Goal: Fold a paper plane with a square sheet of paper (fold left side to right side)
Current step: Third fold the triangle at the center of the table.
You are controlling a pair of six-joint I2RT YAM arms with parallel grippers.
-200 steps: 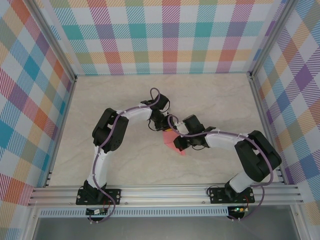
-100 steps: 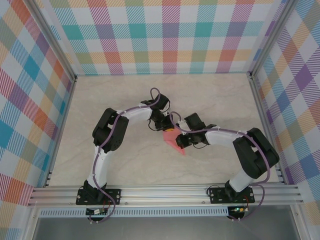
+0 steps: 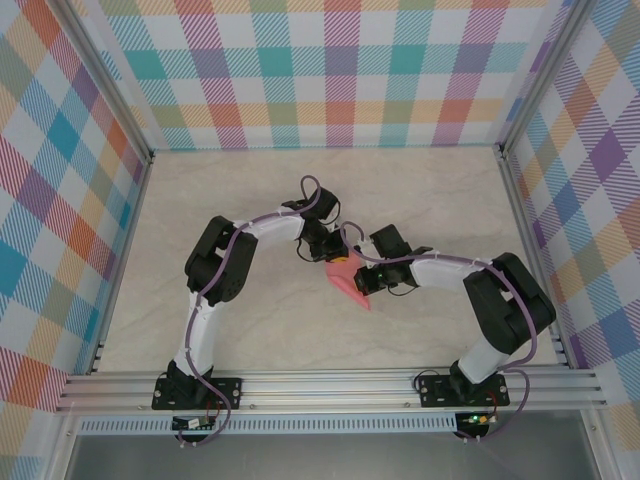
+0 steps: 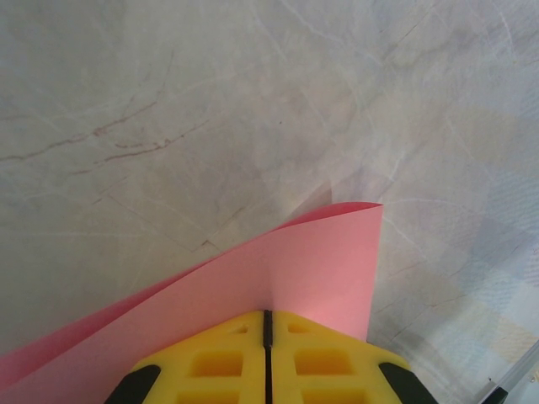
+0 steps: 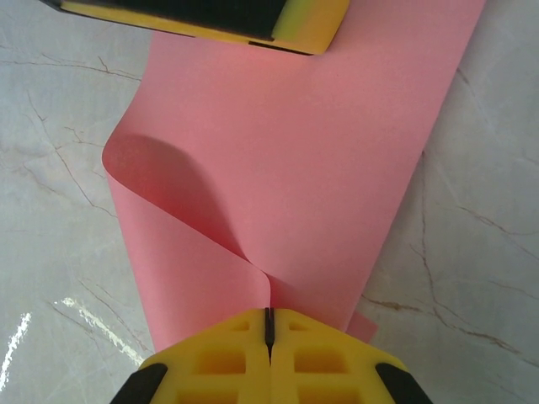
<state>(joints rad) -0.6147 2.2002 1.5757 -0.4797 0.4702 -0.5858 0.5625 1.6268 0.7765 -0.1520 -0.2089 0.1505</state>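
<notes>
The square sheet of paper [image 3: 350, 285] is pink-red and lies curled under both grippers on the middle of the table. My left gripper [image 4: 268, 318] is shut on one edge of the sheet [image 4: 303, 269], its yellow fingers pressed together. The right gripper [image 5: 269, 316] is shut on the opposite edge, where the paper [image 5: 295, 168] bends over into a loose roll. The left gripper's yellow fingers [image 5: 253, 25] show at the top of the right wrist view, gripping the far edge. From above, the two grippers [image 3: 335, 258] [image 3: 362, 283] sit close together over the sheet.
The pale marble table [image 3: 260, 320] lies bare around the arms. Checked walls [image 3: 330, 70] close in the back and both sides. An aluminium rail [image 3: 330, 385] runs along the near edge by the arm bases.
The right gripper has moved slightly to the right. The left arm has hardly moved.
</notes>
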